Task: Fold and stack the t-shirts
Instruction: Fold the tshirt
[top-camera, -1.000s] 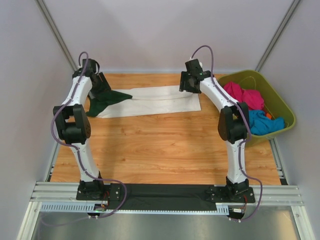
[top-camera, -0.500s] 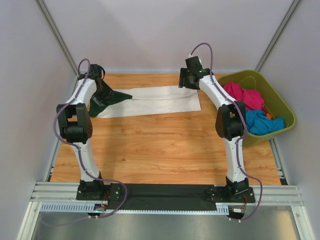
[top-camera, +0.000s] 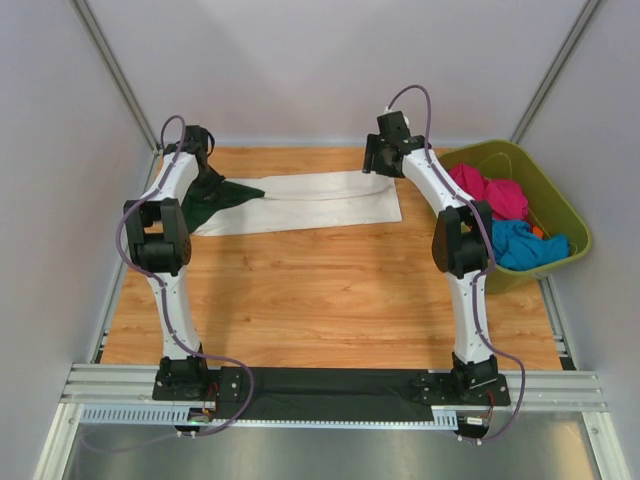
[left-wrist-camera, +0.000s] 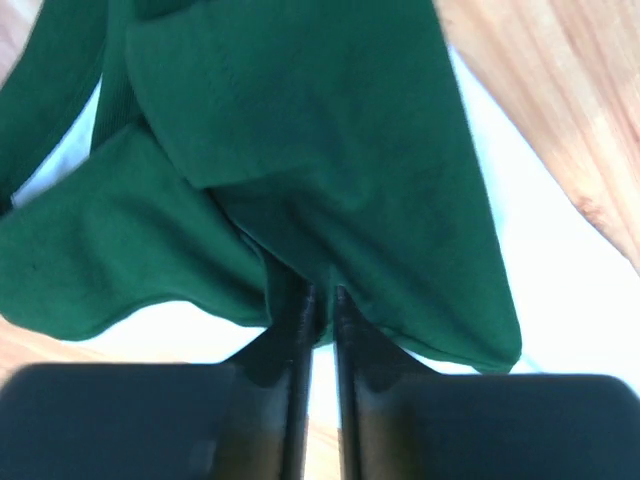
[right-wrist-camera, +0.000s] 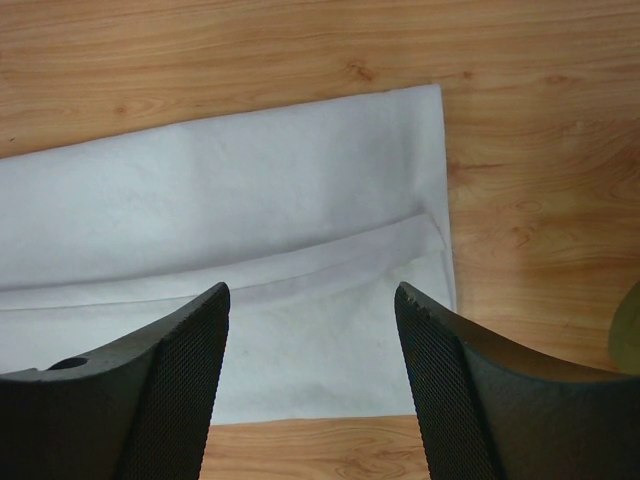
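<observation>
— Where is your left claw (left-wrist-camera: 322, 300)?

— At the desk's (top-camera: 330, 290) far left corner. Your wrist view shows its fingers (left-wrist-camera: 285, 400) drawn in to a thin slit, the tips nipped on the hem of the green sleeve (left-wrist-camera: 300, 150).

— And the t-shirt (top-camera: 310, 200)?

— It lies flat as a long white band along the far edge, the sleeve end at the left and a folded layer running lengthwise.

— Your right claw (right-wrist-camera: 310, 290)?

— Spread wide and holding nothing. It hangs above the band's right end, and the white cloth shows between the fingers.

— Past that?

— The olive tub (top-camera: 535, 272) sits at the right edge near the far corner, with pink cloth (top-camera: 490, 190) and blue cloth (top-camera: 525, 245) bundled inside.
</observation>
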